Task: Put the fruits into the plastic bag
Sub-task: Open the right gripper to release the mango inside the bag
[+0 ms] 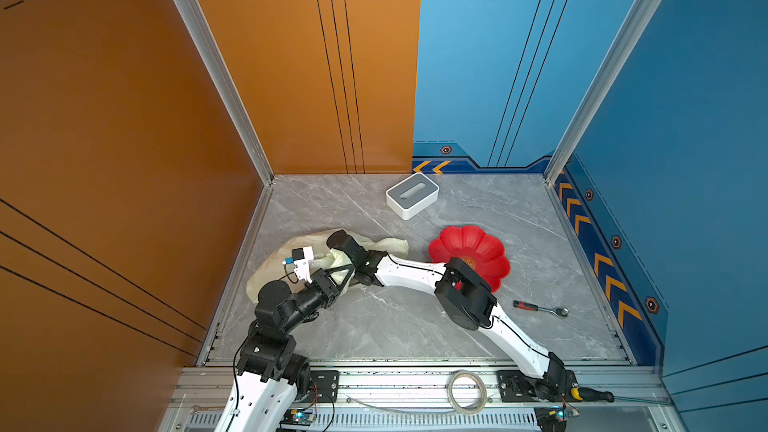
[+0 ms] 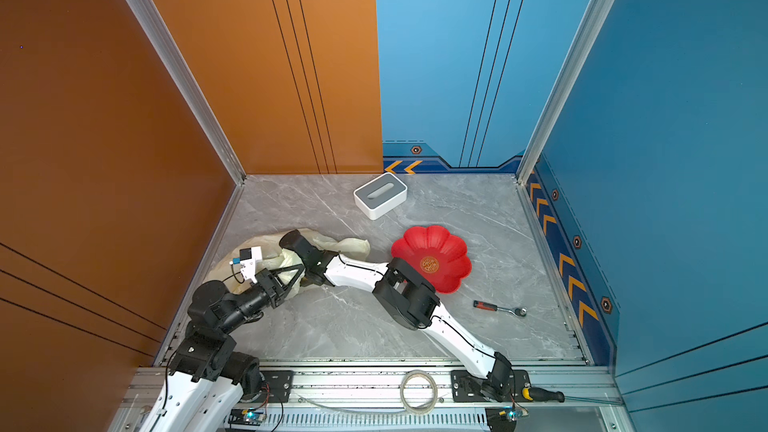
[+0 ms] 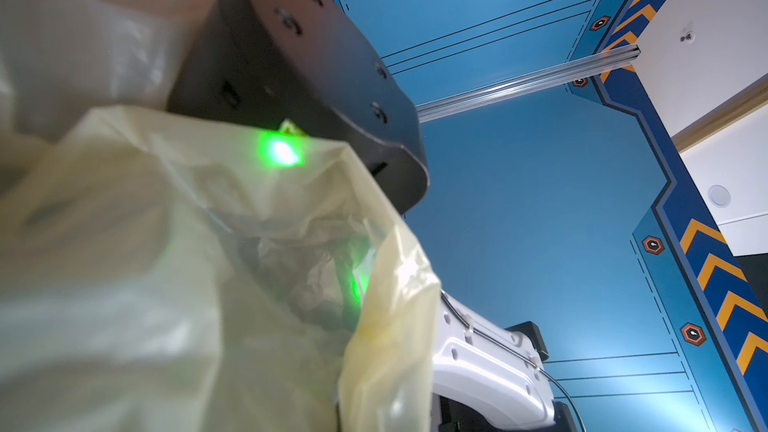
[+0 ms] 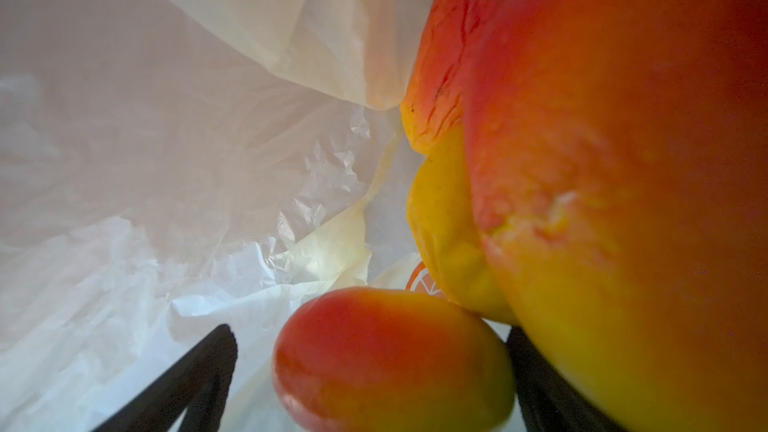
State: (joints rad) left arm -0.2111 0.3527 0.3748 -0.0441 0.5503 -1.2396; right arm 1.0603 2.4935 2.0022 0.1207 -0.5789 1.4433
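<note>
The cream-yellow plastic bag (image 1: 270, 268) (image 2: 357, 245) lies at the left of the table. My left gripper (image 1: 347, 272) (image 2: 297, 272) is at the bag's rim and holds the film up; in the left wrist view the bag (image 3: 166, 263) covers the jaws. My right arm reaches across, and its gripper is hidden inside the bag in both top views. Within the bag (image 4: 166, 243), my right gripper (image 4: 370, 330) stands open around a small red-yellow mango (image 4: 390, 367), with a gap at one finger. A large mango (image 4: 623, 160), another mango (image 4: 436, 76) and a yellow fruit (image 4: 444, 243) lie beside it.
A red flower-shaped dish (image 1: 473, 251) (image 2: 432, 255) sits right of the bag, partly under my right elbow. A white-and-grey box (image 1: 411, 195) stands at the back. A red-handled ratchet (image 1: 540, 308) lies at the right. A tape roll (image 1: 467, 392) rests on the front rail.
</note>
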